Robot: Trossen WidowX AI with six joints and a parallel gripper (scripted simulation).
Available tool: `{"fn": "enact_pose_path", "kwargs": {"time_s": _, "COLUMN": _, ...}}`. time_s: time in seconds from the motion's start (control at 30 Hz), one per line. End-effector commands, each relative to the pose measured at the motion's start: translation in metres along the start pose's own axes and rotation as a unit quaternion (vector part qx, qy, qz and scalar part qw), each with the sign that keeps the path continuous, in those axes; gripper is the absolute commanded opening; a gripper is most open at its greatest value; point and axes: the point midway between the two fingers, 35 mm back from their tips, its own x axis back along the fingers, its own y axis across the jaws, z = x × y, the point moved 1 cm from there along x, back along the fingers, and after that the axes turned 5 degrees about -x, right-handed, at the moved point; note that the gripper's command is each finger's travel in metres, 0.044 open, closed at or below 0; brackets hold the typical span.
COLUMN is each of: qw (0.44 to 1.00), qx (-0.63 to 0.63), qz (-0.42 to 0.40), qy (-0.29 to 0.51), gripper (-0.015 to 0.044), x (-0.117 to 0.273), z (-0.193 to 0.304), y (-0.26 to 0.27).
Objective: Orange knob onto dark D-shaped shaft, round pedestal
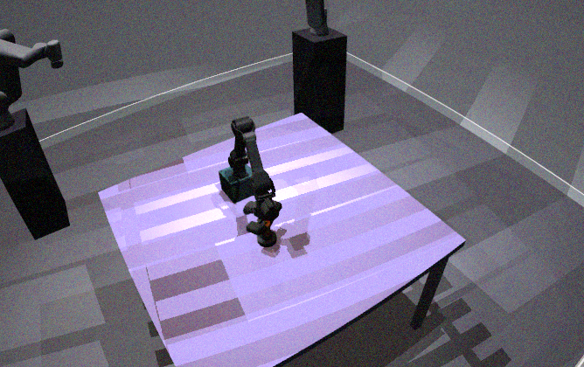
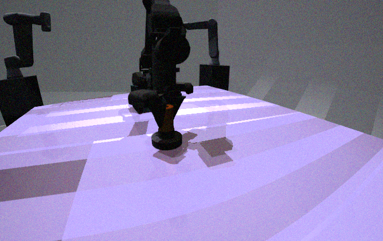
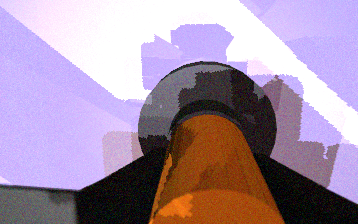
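Seen from above, a lilac-lit tabletop with pale and dusky stripes fills the middle of the room. On it, a black jointed robot arm rises from a dark teal box-shaped base and reaches down to a round black pedestal. Two grey robot arms stand beyond the table on black block stands.

From the side, the black gripper points downward, its fingers closed on a tapered orange knob. The knob stands over the pedestal's middle, its lower end right down at the disc — whether fully seated, I cannot tell.

From the wrist, the orange knob runs between the two dark fingers towards the pedestal's centre; a narrow dark ring shows around its far end. The shaft's flat side is hidden.
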Motion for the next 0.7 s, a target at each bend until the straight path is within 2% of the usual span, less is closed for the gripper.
{"fn": "enact_pose_path", "kwargs": {"time_s": 0.0, "qw": 1.0, "qx": 0.0, "qz": 0.0, "qy": 0.0, "gripper": 0.0, "x": 0.0004, "z": 0.0001, "y": 0.0}}
{"fn": "enact_pose_path", "kwargs": {"time_s": 0.1, "qw": 1.0, "qx": 0.0, "qz": 0.0, "qy": 0.0, "gripper": 0.0, "x": 0.0004, "z": 0.0001, "y": 0.0}}
{"fn": "enact_pose_path", "kwargs": {"time_s": 0.67, "qw": 1.0, "qx": 0.0, "qz": 0.0, "qy": 0.0, "gripper": 0.044, "x": 0.0004, "z": 0.0001, "y": 0.0}}
